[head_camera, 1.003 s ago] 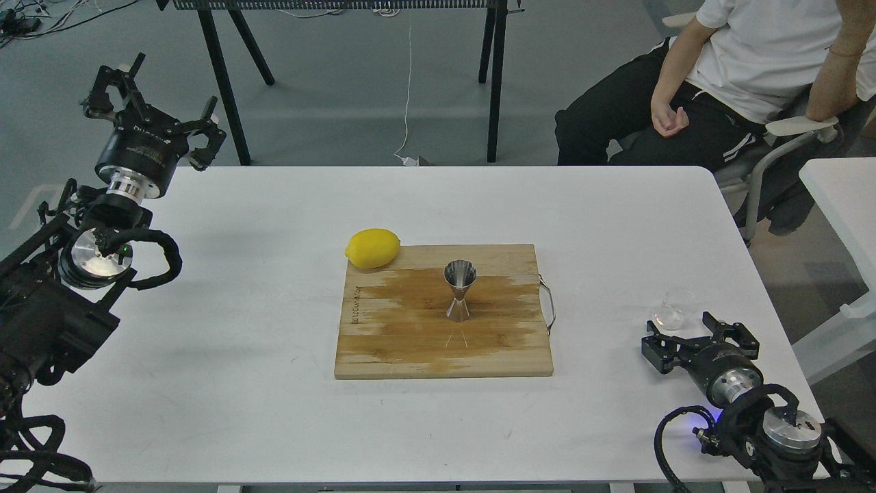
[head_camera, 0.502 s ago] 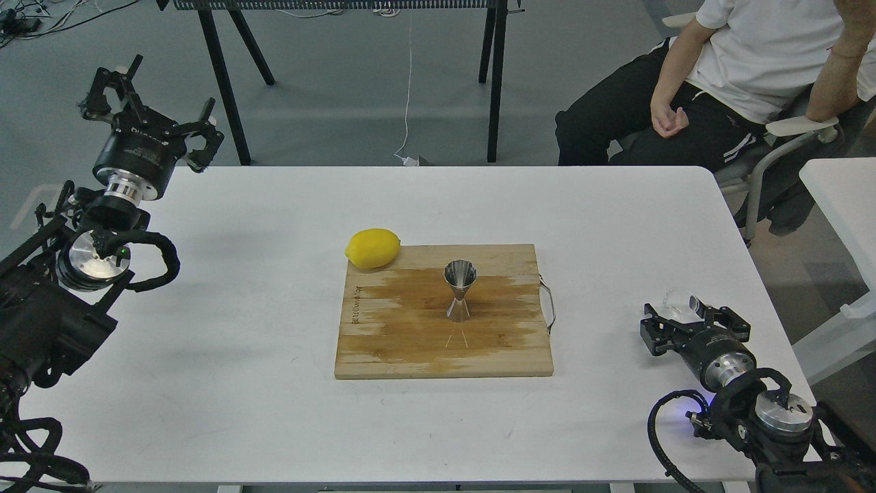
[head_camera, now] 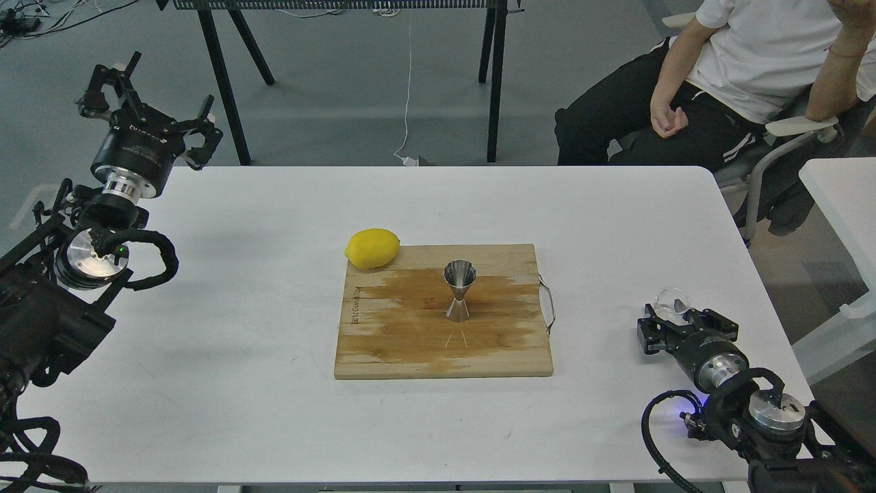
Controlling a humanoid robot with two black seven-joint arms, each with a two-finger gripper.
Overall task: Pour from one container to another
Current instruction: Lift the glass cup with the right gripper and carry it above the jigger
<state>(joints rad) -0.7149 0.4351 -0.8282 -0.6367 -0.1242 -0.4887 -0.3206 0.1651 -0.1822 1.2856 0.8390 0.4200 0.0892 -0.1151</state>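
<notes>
The steel hourglass jigger (head_camera: 460, 290) stands upright in the middle of the wooden cutting board (head_camera: 383, 342). The small clear glass cup (head_camera: 672, 299) sits on the white table near its right edge. My right gripper (head_camera: 684, 320) is right behind the cup, open, with its fingers reaching to either side of the cup's near part; I cannot tell whether they touch the glass. My left gripper (head_camera: 152, 106) hangs open in the air beyond the table's far left corner, far from both containers.
A yellow lemon (head_camera: 372, 248) lies at the board's far left corner. The board has a wire handle (head_camera: 549, 305) on its right side. A seated person (head_camera: 746, 75) is beyond the table's far right corner, and another white table (head_camera: 845, 198) stands to the right.
My right gripper has moved forward and slightly left until its fingers flank the glass cup, and its spread looks narrower. The cup shifted a little left. The left arm barely moved.
</notes>
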